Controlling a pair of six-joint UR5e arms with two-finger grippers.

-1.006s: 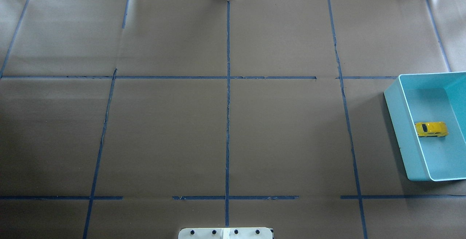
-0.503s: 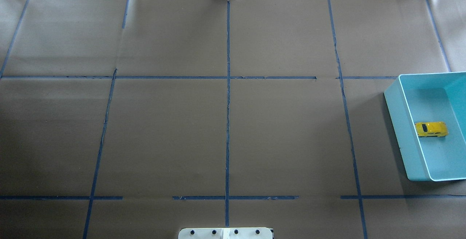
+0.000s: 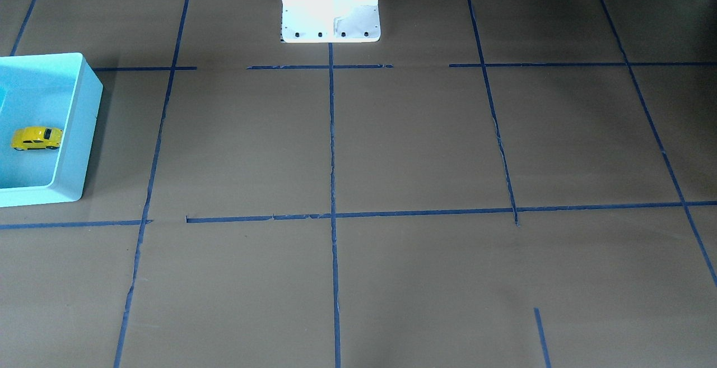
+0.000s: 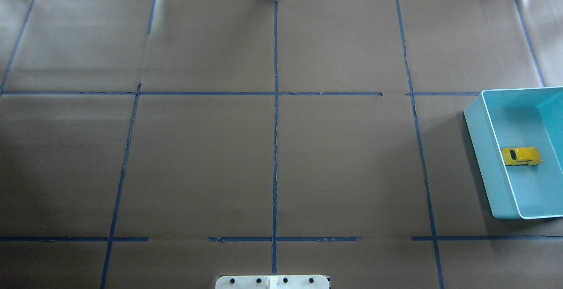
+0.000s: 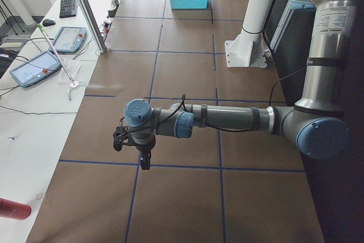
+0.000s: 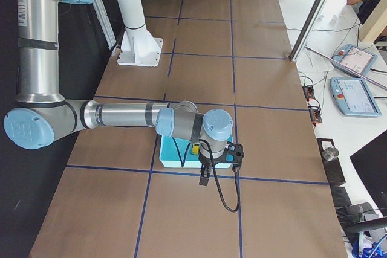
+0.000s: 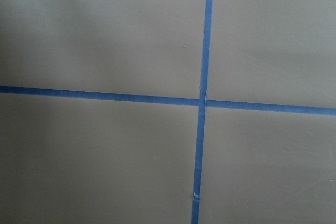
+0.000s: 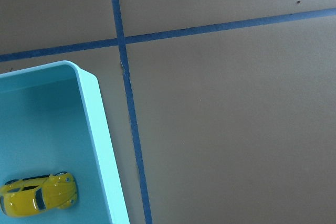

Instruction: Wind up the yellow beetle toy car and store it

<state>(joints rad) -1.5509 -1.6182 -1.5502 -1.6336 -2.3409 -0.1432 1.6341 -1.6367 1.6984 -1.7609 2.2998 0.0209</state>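
The tiny glossy yellow beetle-shaped toy car [image 4: 521,156] lies inside the open turquoise plastic bin [image 4: 481,157] at the tabletop's right edge, on the bin's floor and near the middle of it. I judge it light, hard and slick: a smooth rounded shell that a pinch from above could squirt out of, on wheels that will let it roll. I would take it across its flat flanks, between the wheels, with the walls leaving some room at both ends. My right wrist camera shows the car [image 8: 39,200] from above, its dark windows and a narrow gap to the bin's rim [image 8: 102,145], which the overhead view, cropping the bin, does not give. Only the side views show my arms. My right two-finger claw [image 6: 205,176] hangs beside the bin, and my left two-finger claw [image 5: 144,160] hangs well apart, over bare brown paper with blue tape lines [image 7: 202,100]. From those views I cannot tell whether either claw is released or clenched.
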